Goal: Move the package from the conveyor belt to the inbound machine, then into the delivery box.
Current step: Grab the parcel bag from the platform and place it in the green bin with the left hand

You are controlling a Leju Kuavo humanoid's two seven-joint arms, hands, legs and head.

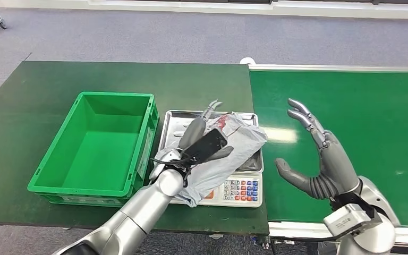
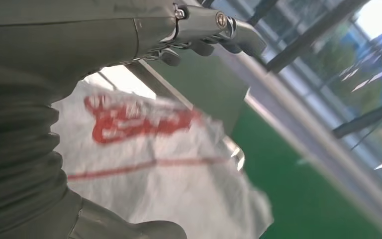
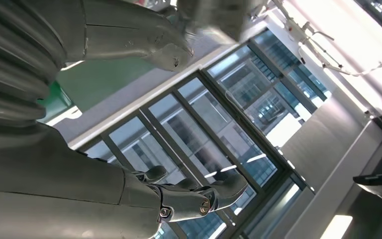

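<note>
A white plastic package with red print lies crumpled on the steel tray of the weighing scale, and its lower end drapes over part of the keypad. My left hand is over the package, its thumb lying along the bag and its fingers stretched out above it. In the left wrist view the package sits between thumb and fingers, with green table showing in the gap. My right hand hovers with fingers spread above the green conveyor belt, holding nothing.
An empty green crate stands on the dark green table just left of the scale. The conveyor's metal rail runs along the near right. Grey floor lies beyond the table.
</note>
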